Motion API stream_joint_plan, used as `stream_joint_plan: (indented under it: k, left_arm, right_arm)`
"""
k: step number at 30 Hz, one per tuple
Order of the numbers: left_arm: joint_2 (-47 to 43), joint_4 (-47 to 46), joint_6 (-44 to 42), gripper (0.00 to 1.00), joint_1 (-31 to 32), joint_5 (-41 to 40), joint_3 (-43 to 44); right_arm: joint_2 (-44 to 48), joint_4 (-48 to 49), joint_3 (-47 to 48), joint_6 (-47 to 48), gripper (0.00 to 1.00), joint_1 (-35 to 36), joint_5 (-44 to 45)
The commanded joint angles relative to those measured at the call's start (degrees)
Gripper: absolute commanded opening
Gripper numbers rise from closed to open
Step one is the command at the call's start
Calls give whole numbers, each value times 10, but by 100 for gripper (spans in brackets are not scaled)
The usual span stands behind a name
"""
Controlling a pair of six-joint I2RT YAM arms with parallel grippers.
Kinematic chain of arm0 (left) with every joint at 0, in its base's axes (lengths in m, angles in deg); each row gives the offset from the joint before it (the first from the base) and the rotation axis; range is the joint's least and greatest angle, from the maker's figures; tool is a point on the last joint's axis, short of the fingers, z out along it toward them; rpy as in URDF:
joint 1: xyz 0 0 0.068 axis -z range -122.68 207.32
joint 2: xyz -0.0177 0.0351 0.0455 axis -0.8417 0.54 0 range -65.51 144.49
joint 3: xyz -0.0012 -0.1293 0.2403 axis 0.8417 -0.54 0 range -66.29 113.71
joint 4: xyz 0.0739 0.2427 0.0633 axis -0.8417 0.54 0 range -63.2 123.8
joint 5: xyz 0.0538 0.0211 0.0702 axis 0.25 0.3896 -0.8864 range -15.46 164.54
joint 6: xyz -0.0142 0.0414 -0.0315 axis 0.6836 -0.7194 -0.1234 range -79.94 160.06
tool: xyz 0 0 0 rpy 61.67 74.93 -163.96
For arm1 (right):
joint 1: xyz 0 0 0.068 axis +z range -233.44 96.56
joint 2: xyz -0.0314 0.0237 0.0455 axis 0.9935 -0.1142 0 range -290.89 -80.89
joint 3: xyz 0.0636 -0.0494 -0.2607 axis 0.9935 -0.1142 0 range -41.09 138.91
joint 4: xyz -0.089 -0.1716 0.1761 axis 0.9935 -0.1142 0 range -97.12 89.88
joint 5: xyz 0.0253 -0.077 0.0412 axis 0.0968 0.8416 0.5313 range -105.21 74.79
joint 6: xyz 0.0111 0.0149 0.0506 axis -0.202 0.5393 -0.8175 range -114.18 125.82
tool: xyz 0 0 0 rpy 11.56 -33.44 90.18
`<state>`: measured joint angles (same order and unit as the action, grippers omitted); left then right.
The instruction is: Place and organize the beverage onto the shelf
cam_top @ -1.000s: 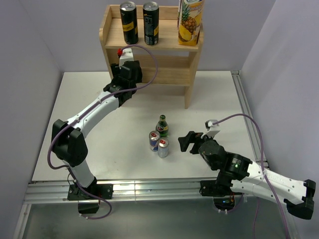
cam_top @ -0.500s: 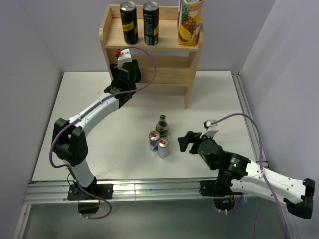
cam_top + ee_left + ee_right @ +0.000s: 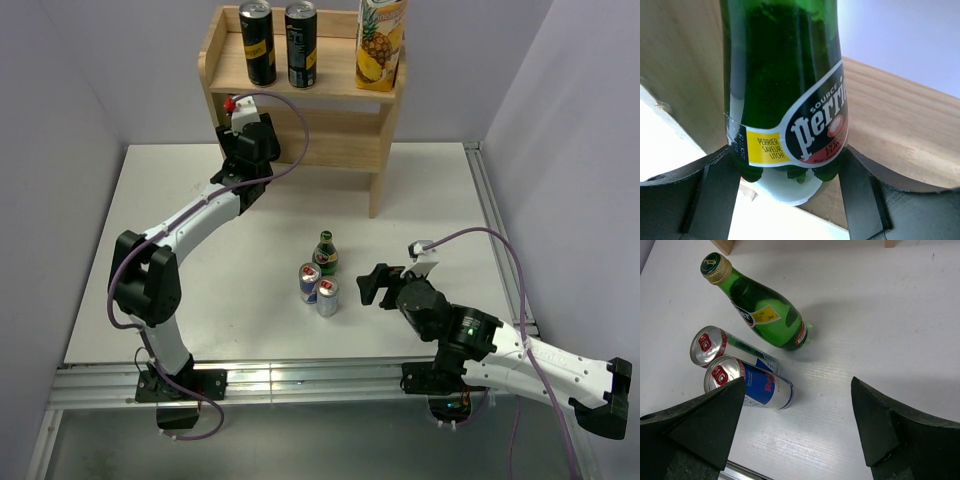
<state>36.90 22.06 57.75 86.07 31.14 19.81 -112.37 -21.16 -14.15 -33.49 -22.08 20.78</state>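
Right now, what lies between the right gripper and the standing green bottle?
Only bare table between right gripper and green bottle, seen in right wrist view.

- The left arm (image 3: 200, 215) has smooth white link shells joined by bulky black joint housings (image 3: 147, 288).
- A thin purple cable (image 3: 303, 135) loops out from its wrist, and more purple cable trails beside its black base (image 3: 180, 385).
- A white camera mount (image 3: 243, 116) with a small red tip sits on the left wrist.
- The right arm (image 3: 530, 362) is built alike, with white shells, black joints and a black elbow block (image 3: 606, 400).
- Its own purple cable (image 3: 495, 250) arcs from a white wrist mount (image 3: 425, 255).
- A small green light (image 3: 463, 320) shows on one black joint.
- The left fingers (image 3: 715, 197) and right fingers (image 3: 705, 415) are matte black and wedge-shaped.
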Motion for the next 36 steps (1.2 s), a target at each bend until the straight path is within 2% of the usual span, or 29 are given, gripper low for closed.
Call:
stream_joint_plan:
  k: [1,6,8,9,12,13,20,25,36]
  left_arm:
    - [5,-58,16,71,-19,-14,35]
    - [1,-66,20,81,-19,-12,24]
    - [2,-63,20,82,-19,-12,25]
    - [2,-62,19,88,-19,-11,25]
    - [2,-58,19,89,-19,-11,26]
    - [1,-58,21,95,-19,-11,24]
    - [-5,-61,23,96,-19,2,15]
    - [-17,-72,7,99,-19,49,2]
    - [-63,-89,-17,99,-19,127,-52]
  right_arm:
    - [-2,11,-1,2,93,2,16]
    - [-5,13,-3,1,93,2,17]
    - [-6,13,-2,1,93,2,16]
    - [-6,13,-2,0,93,2,16]
    - [-5,13,-3,0,93,2,16]
    - [-3,13,-4,1,93,2,16]
    - [-3,13,-4,-1,93,2,15]
    - [-2,13,-4,-2,93,2,15]
    - [1,15,-8,-3,93,2,14]
